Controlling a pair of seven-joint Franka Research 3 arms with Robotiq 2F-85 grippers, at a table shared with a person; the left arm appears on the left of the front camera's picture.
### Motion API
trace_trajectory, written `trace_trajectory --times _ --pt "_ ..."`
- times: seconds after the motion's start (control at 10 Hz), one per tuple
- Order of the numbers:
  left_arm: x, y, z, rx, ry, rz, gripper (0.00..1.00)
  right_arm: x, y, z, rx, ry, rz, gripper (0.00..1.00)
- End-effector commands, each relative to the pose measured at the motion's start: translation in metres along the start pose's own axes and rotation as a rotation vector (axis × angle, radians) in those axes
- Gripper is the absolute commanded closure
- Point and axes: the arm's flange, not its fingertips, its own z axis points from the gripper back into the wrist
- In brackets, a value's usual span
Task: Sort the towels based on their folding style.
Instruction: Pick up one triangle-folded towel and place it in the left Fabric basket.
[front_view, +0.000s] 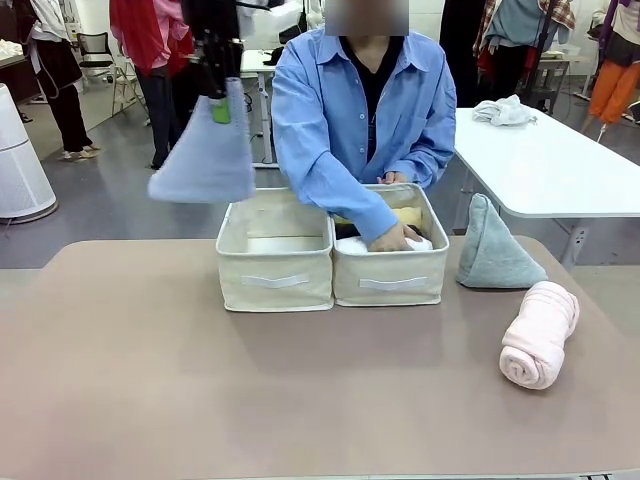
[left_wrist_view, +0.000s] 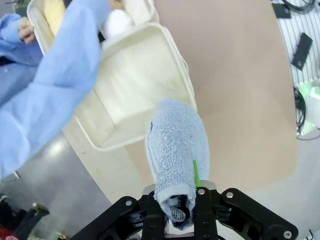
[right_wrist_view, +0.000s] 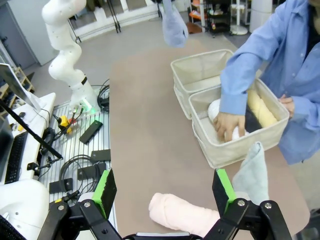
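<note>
Front view: left gripper (front_view: 220, 108) is clamped on the tip of the light blue cone towel (front_view: 203, 160). The towel hangs point-up in the air, above and a bit left of the left box (front_view: 275, 287), probably because cones belong in that box (rolls go next door). The arm drops in from above with its fingers vertical. The person's hand (front_view: 393, 238) is down in the right box (front_view: 388, 287), on the white roll (front_view: 420, 243) beside the yellow roll (front_view: 405, 214), seemingly settling them. The grey-green cone towel (front_view: 495, 255) stands upright on the table (front_view: 150, 380) right of the boxes. The pink roll (front_view: 540, 335) lies nearer the robot, and both look unsorted. Left wrist view: the pads pinch the towel's narrow end and the wide end dangles over the left box's near corner. Right wrist view: right gripper (right_wrist_view: 164, 190) has its jaws spread wide, holding nothing, poised above the table with the pink roll just under it, likely the next pick.
</note>
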Motion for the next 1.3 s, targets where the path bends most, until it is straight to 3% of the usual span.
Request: trace_trajectory --times 0.0,0.5,1.2 --pt "0.04 0.005 -0.007 0.052 -0.005 0.005 0.83 0.0 0.001 -0.001 0.003 -0.003 -0.002 0.0" --pt "0.105 0.033 -0.052 0.048 0.042 -0.014 0.83 0.0 0.001 -0.001 0.003 -0.003 -0.002 0.0" --pt "0.102 0.028 -0.109 0.028 0.042 -0.056 0.83 0.0 0.001 -0.001 0.003 -0.003 -0.002 0.0"
